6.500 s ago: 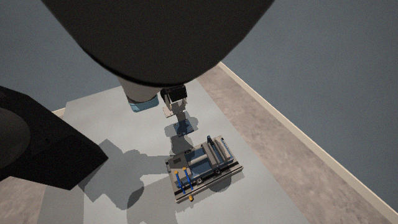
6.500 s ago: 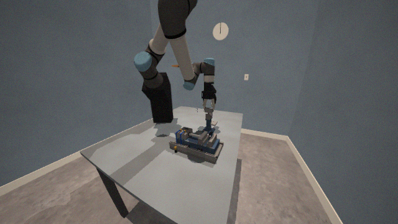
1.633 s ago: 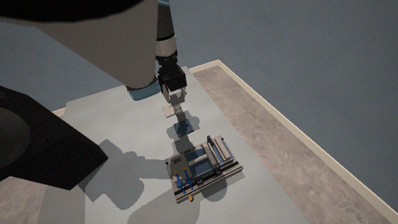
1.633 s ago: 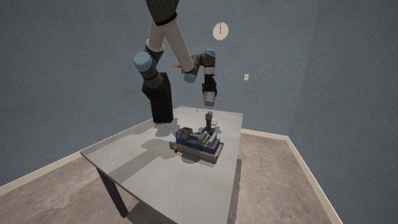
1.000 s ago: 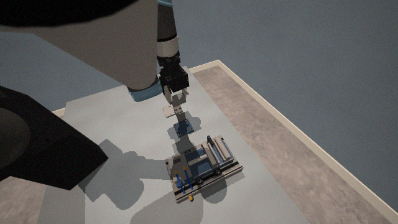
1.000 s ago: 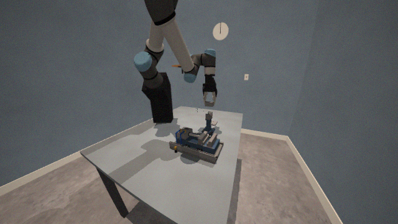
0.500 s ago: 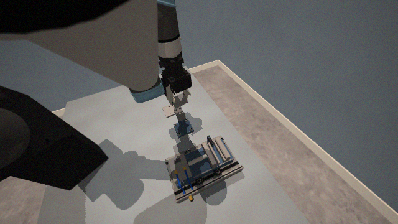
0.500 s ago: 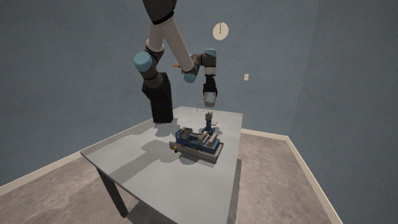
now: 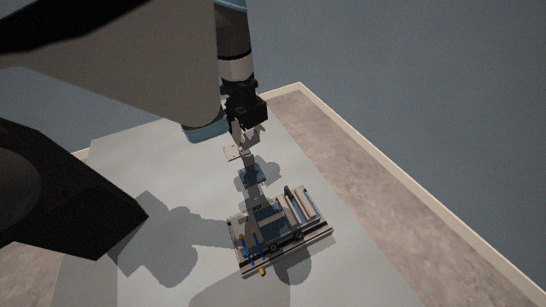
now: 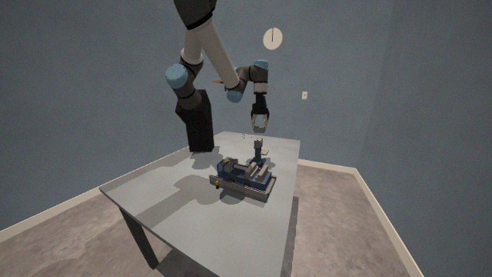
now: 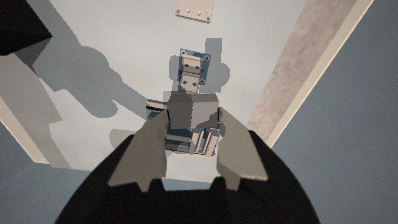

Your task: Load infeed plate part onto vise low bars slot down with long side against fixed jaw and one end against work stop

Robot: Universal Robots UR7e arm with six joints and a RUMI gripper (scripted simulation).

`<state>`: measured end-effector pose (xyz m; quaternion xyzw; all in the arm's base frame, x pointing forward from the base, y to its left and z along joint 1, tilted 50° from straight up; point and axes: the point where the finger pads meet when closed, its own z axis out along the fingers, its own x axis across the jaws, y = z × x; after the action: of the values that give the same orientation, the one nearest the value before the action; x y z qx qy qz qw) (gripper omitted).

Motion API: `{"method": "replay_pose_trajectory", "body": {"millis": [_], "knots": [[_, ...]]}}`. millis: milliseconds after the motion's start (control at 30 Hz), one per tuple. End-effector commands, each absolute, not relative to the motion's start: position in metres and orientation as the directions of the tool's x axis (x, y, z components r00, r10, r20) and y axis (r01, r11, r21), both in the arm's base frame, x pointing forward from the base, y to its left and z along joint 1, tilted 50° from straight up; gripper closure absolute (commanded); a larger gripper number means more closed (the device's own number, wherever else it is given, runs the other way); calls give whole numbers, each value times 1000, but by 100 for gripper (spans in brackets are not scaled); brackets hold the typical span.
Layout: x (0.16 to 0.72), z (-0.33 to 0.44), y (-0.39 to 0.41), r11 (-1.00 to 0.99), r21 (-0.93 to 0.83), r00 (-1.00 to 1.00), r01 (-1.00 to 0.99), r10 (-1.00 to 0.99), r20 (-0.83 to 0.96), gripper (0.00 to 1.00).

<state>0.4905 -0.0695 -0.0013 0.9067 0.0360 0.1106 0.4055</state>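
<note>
My gripper (image 9: pixel 248 138) (image 10: pixel 260 128) (image 11: pixel 194 109) is pinching the part (image 9: pixel 252 138) (image 10: pixel 259 130) (image 11: pixel 192 111) in midair. Vise (image 9: pixel 273 230) (image 10: pixel 244 178) (image 11: pixel 177 142) sits open, nearer than the V-block stand (image 9: pixel 252 176) (image 10: pixel 257 154) (image 11: pixel 195 66).

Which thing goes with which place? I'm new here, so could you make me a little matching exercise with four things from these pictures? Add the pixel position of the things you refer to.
Things
1. grey metal block (image 9: pixel 252 137) (image 10: pixel 259 130) (image 11: pixel 194 111)
2. round white wall clock (image 10: pixel 273 38)
3. blue-and-grey metal vise (image 9: pixel 270 222) (image 10: pixel 246 178)
4. black two-jaw gripper with grey fingers (image 9: pixel 249 132) (image 10: pixel 260 125)

Places
A. on a grey base with a slotted edge, on the table
B. at the end of the robot's arm
C. between the two fingers, up in the air
D. high on the blue wall

Right pairs
1-C, 2-D, 3-A, 4-B
</note>
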Motion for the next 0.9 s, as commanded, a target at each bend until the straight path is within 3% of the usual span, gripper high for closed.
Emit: {"method": "replay_pose_trajectory", "body": {"millis": [0, 867], "knots": [[495, 6, -74, -663, 748, 972, 16, 185, 143, 100], [499, 25, -92, -625, 759, 956, 182, 294, 13, 100]]}}
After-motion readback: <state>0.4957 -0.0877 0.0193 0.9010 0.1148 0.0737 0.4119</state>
